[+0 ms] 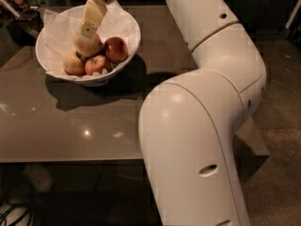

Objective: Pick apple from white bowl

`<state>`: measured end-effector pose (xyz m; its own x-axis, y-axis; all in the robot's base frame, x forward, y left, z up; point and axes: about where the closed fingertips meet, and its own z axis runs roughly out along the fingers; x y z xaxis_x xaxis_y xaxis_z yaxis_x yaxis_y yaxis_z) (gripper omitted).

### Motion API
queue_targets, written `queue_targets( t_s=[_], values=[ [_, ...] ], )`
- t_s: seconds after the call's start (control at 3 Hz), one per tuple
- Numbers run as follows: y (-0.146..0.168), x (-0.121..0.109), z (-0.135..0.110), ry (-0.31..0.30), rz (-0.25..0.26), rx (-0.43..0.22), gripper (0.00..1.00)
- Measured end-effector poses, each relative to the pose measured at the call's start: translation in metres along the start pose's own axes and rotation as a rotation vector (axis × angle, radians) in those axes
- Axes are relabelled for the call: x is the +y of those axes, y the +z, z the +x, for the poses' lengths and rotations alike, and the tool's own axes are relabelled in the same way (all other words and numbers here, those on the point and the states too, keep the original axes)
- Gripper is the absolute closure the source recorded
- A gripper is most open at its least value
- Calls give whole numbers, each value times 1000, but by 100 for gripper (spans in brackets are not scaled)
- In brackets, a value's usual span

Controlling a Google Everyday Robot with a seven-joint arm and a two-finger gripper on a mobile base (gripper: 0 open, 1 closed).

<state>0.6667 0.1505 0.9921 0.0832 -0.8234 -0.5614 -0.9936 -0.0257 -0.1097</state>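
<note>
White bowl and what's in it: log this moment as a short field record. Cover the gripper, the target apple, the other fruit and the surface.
gripper: the gripper reaches down into the bowl from above, its tip at the top of the apple
apple: pale yellow-green apple, at the back of the pile
white bowl: white bowl, paper-lined, on the table
other fruit: deep red apple beside it; reddish apple and yellowish apple in front
table: glossy grey-brown table
</note>
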Motion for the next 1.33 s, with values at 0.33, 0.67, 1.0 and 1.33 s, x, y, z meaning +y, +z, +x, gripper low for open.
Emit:
queue_targets(
  t_s=[0.33, 0.67, 1.0, 1.33],
  values=[
    [8, -2, -1, 17, -11, 12, 10],
    [16, -4, -1, 25, -20, 21, 14],
    [27, -6, 2, 31, -39, 23, 18],
    [34, -8, 5, 38, -52, 18, 24]
  ],
)
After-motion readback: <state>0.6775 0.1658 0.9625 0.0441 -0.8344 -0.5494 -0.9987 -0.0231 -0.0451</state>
